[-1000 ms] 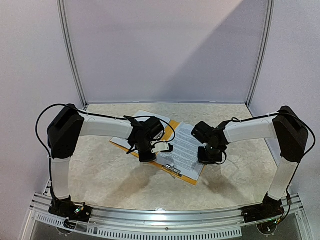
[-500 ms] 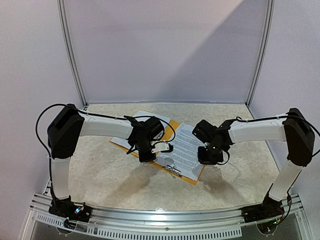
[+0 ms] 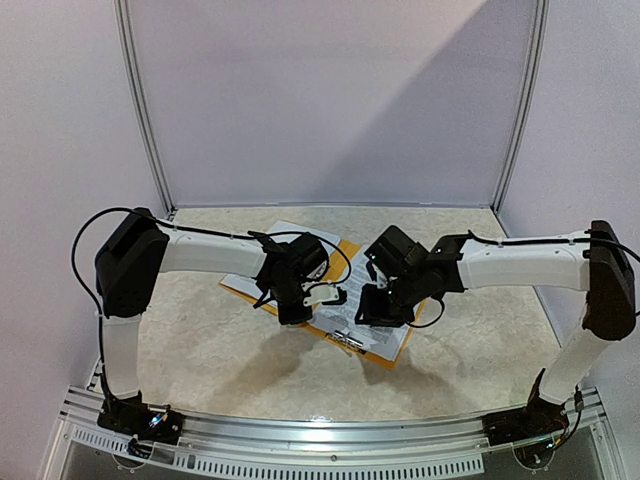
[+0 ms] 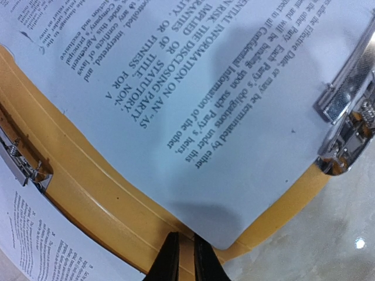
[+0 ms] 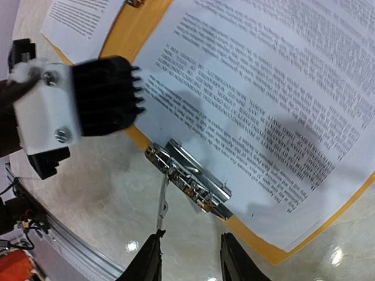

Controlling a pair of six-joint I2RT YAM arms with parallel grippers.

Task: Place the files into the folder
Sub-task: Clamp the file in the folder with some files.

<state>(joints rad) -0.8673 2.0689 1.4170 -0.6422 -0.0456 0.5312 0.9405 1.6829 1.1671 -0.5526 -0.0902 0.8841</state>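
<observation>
While the folder [image 3: 385, 358] lies open and flat on the desk [image 3: 200, 345], one of the files [image 5: 263, 88] rests printed side up on one inner half. A metal clip [image 5: 190, 178] sits at the sheet's edge along the folder's near side. Another sheet [image 5: 82, 17] lies on the folder's other half, across the spine fold, beside a second clip [image 4: 23, 167]. The left pincer [image 4: 180, 257] has its fingers nearly together, by the folder's orange near edge, with nothing clamped between them. The right pincer [image 5: 190, 260] hangs with fingers apart just off the folder's near edge, by the metal clip, holding nothing. The desk is beige and marbled. Pale lilac wall panels [image 3: 330, 100] rise behind the folder.
</observation>
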